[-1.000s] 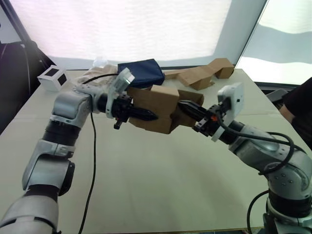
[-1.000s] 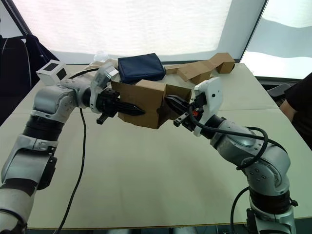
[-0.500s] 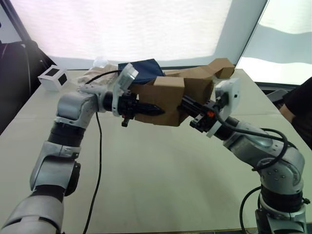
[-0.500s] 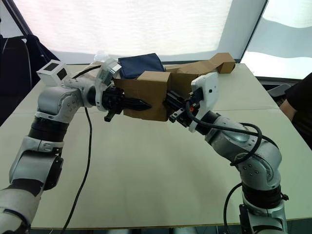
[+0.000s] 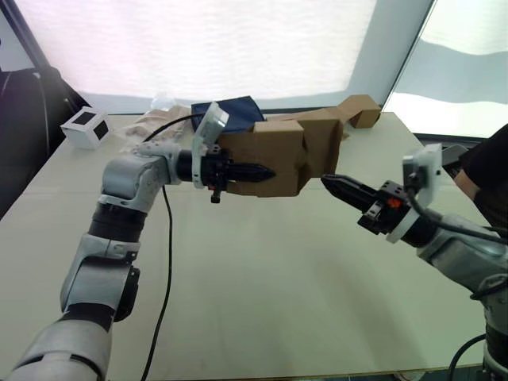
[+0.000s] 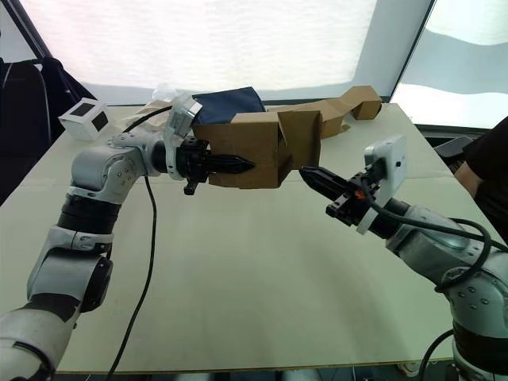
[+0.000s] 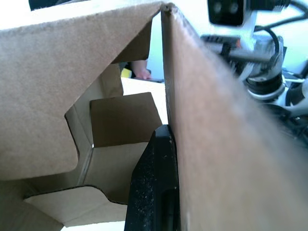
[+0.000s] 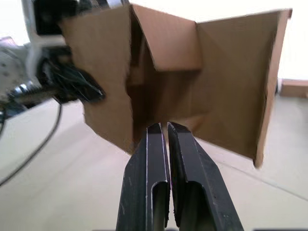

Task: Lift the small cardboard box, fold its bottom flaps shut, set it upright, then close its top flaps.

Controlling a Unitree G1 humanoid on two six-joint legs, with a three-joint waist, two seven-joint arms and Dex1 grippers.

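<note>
The small cardboard box (image 5: 274,155) hangs above the table, lying on its side. My left gripper (image 5: 263,170) is shut on its near side wall; in the left wrist view one black finger (image 7: 155,178) lies inside against that wall (image 7: 216,144). The flaps (image 5: 321,143) at the end facing my right arm stand partly open, and I cannot tell whether they are the bottom flaps or the top flaps. My right gripper (image 5: 330,182) is shut and empty, a short way to the right of that end. In the right wrist view the open end (image 8: 202,82) faces its fingertips.
A navy bag (image 5: 236,116) and a larger flattened cardboard piece (image 5: 359,108) lie at the back of the table (image 5: 262,302). A white cube with black faces (image 5: 85,127) sits far left. A black cable (image 5: 163,262) trails from my left arm. A person (image 5: 488,171) is at the right edge.
My right gripper has let go of the box end and drawn back to the right. My left arm has carried the box up and rightward, turning it more level.
</note>
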